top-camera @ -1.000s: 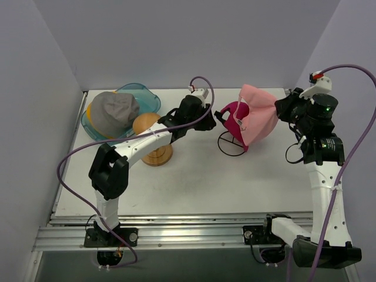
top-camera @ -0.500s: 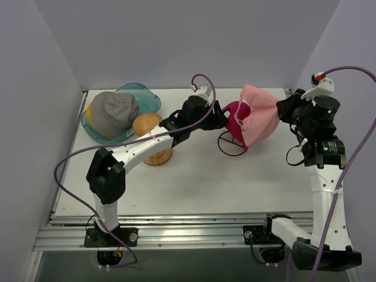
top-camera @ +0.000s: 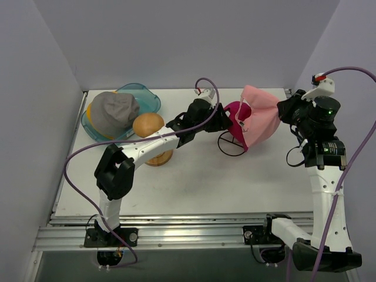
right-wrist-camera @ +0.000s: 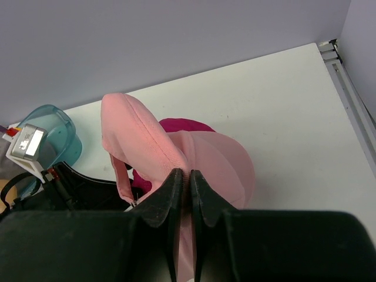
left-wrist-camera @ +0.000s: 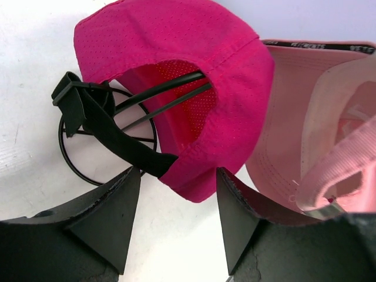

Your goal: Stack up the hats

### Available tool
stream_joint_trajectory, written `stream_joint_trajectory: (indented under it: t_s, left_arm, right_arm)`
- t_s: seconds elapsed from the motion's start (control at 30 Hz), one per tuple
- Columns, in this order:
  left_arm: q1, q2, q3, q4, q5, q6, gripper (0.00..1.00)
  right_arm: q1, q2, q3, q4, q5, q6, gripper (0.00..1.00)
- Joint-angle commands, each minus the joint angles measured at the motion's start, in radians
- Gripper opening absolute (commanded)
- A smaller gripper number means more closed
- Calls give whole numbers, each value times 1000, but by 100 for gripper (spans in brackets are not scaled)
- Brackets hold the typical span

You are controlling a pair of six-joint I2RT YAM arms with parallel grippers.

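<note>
Top external view shows us the magenta cap (top-camera: 231, 113) sitting on a black wire stand (top-camera: 229, 147) near the far middle of the table (top-camera: 205, 182). The light pink cap (top-camera: 261, 117) hangs in the air just to its right and partly over it, tilted, with the opening turned to the magenta cap. We cannot tell if the two caps touch.

The grey cap (top-camera: 116, 110) lies on top of the yellow-orange bucket hat (top-camera: 89, 111), and both rest in the teal tub (top-camera: 145, 97) at the far left corner, well apart from the other two caps.

From the left wrist view we see the left gripper (left-wrist-camera: 178, 176) with its fingers spread apart and holding nothing. The lower back edge of the magenta cap and its black strap (left-wrist-camera: 111, 132) lie between the two fingers, close to the tips.

From the right wrist view we see the right gripper (right-wrist-camera: 185, 174) with its fingers pressed together on a fold of the light pink cap, and the cap hangs from this grip.

The wooden hat stand (top-camera: 148, 124) is upright just beside the tub, and the left arm passes in front of it.
</note>
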Motion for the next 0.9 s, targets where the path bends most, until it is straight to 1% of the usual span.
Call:
stream_joint_trajectory:
  t_s: [0.0, 0.17, 0.27, 0.3, 0.4, 0.43, 0.5, 0.63, 0.87]
  left_arm:
    - [-6, 9, 42, 80, 4, -30, 63]
    - [-6, 22, 34, 126, 18, -53, 62]
    - [-6, 22, 25, 145, 24, -56, 50]
    - [-6, 19, 24, 145, 24, -56, 40]
    - [-6, 9, 11, 135, 16, -47, 23]
    - [-6, 6, 8, 126, 15, -44, 12]
    - [-5, -4, -1, 120, 8, -36, 3]
    - [-2, -14, -18, 96, -4, -15, 2]
    - [21, -48, -82, 86, -18, 14, 2]
  right_arm:
    - [-8, -28, 23, 48, 8, -5, 0]
    - [-8, -29, 16, 52, 3, -5, 0]
    - [-8, -31, 10, 52, 8, -6, 0]
    - [-8, -31, 8, 54, 9, -9, 0]
    - [-8, -26, 7, 54, 11, -9, 0]
    - [-8, -26, 8, 54, 10, -8, 0]
    - [-8, -23, 13, 49, 6, -8, 0]
    - [-7, -22, 17, 43, -4, -6, 0]
    - [-8, 3, -23, 49, -44, -17, 0]
